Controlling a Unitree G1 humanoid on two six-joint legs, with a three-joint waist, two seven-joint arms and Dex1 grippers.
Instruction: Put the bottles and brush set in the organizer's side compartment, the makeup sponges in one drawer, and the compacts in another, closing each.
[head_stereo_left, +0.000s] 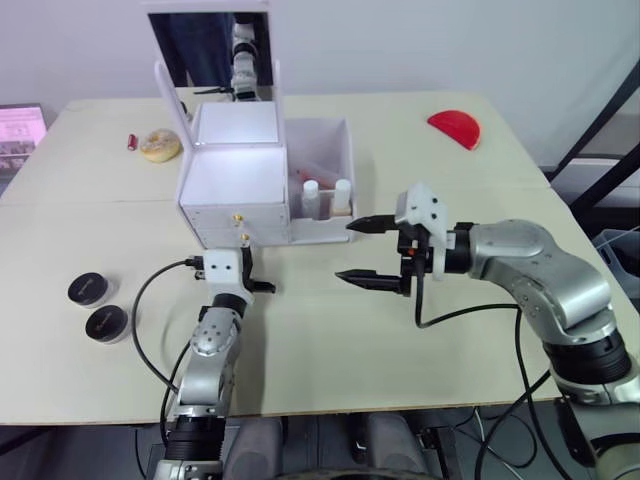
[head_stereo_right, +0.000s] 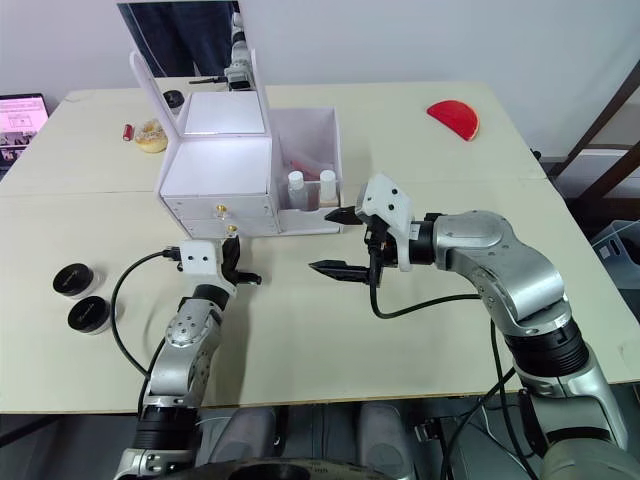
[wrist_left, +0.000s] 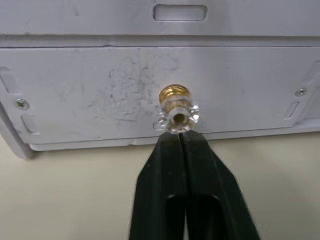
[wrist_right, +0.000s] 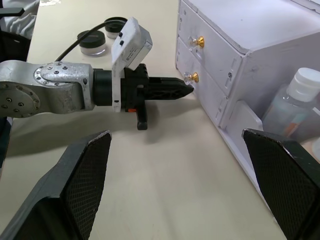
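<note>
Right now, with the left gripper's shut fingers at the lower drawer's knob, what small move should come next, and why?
Probably open the left gripper slightly and ease forward around the gold-and-clear crystal knob. Its black fingers are shut just beneath the knob, the white lower drawer looks closed, and the two round black compacts wait on the table.

We see a white organizer with a gold and clear knob on its scuffed lower drawer. Two clear bottles with white caps stand in its side. The desk is pale cream. On it lie two black compacts, a red half-round piece and a tan round thing. The left claw is black, the right claw black too, on a silver arm with white housing
</note>
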